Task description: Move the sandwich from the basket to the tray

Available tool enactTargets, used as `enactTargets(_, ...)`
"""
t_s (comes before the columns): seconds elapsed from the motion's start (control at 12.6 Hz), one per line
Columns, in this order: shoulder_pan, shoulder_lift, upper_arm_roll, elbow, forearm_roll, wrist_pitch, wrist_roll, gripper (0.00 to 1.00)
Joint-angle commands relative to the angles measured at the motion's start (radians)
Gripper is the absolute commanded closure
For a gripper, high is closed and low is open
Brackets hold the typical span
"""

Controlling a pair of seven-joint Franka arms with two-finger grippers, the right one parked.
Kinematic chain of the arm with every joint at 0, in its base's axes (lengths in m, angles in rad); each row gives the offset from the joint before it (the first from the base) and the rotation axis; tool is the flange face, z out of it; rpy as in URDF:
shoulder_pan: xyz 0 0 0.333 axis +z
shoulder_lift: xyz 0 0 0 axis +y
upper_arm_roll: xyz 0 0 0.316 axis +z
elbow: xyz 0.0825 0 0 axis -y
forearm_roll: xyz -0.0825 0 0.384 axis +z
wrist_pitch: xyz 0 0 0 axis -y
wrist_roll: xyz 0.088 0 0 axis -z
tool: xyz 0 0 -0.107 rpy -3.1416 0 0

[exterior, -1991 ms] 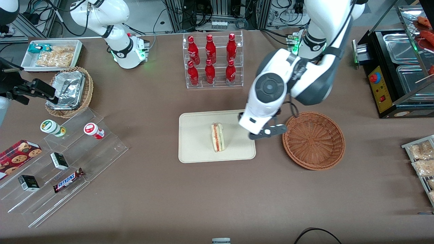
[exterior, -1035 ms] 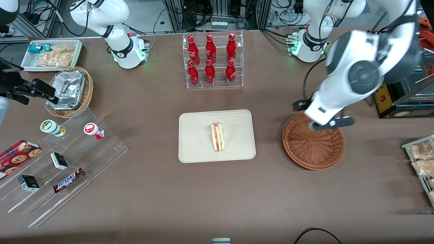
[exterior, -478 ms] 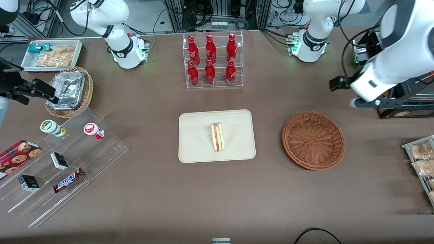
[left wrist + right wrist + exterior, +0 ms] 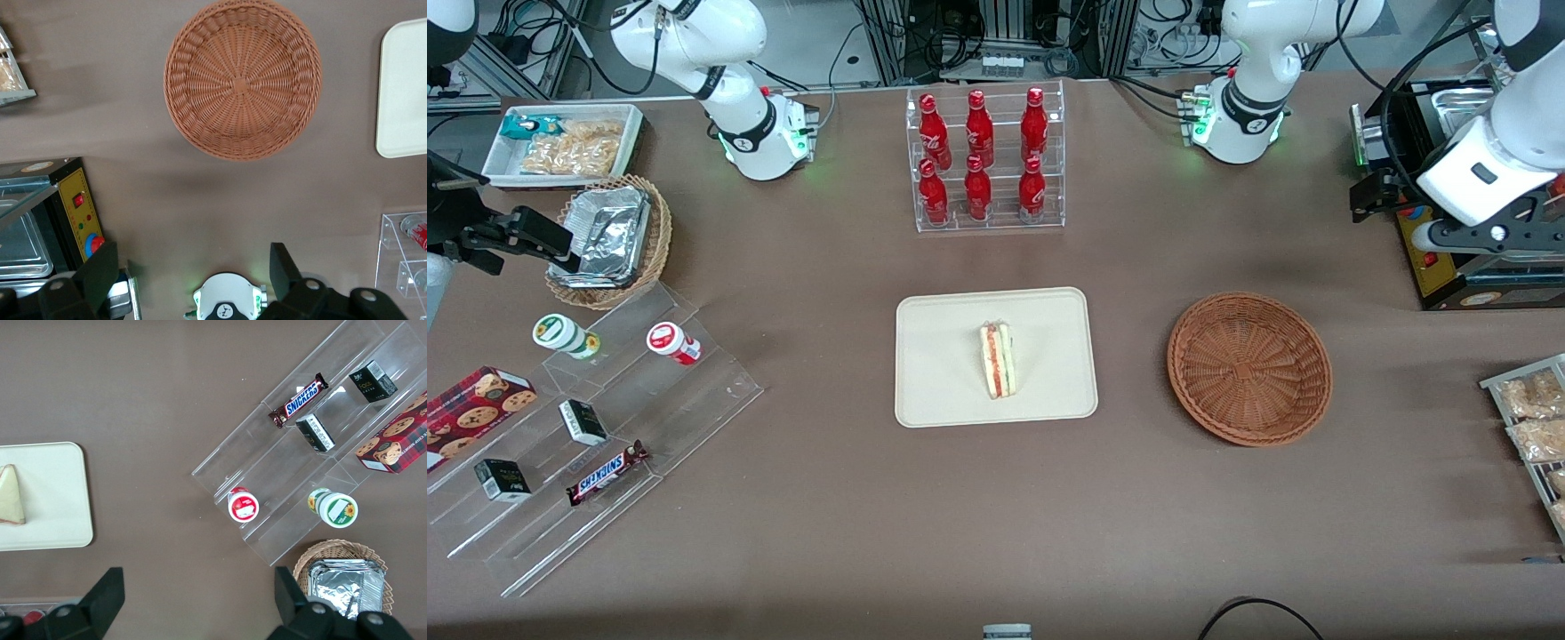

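Sandwich (image 4: 996, 360) on tray (image 4: 943, 391), standing on edge, red and green filling facing up, roughly mid-tray, nothing touching it. Also visible in right wrist view (image 4: 11, 495) at picture's left edge. Tray flat on brown table (image 4: 996, 516), nearer front camera than bottle rack (image 4: 985, 160) with six red bottles.

Basket (image 4: 1250, 368) beside tray toward working arm's end of table, apart from tray, nothing inside. Seen from above in left wrist view (image 4: 242, 79), bare weave, tray corner (image 4: 403, 87) near it.

Gripper (image 4: 1480, 234) raised high, well apart from basket and tray, over black counter appliance (image 4: 1432, 258) at working arm's end. Fingers (image 4: 100, 273) spread wide in left wrist view, holding nothing.

Toward parked arm's end: tan wicker basket with foil container (image 4: 609, 233), white bin of snacks (image 4: 565, 142), clear stepped display (image 4: 587, 436) with Snickers bar (image 4: 607, 472), cookie box (image 4: 476, 409), two small round tubs (image 4: 565, 335), small dark boxes. Packaged snacks (image 4: 1529, 418) on rack at working arm's end, nearer front camera than basket.
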Motion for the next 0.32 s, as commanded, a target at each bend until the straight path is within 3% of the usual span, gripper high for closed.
enactTargets(0.0,0.01,-0.005,-0.005,-0.005,0.002,0.043,0.003,0.0)
enactTargets(0.24,0.011,-0.002,0.009,-0.006,-0.058,0.063,-0.007,0.0)
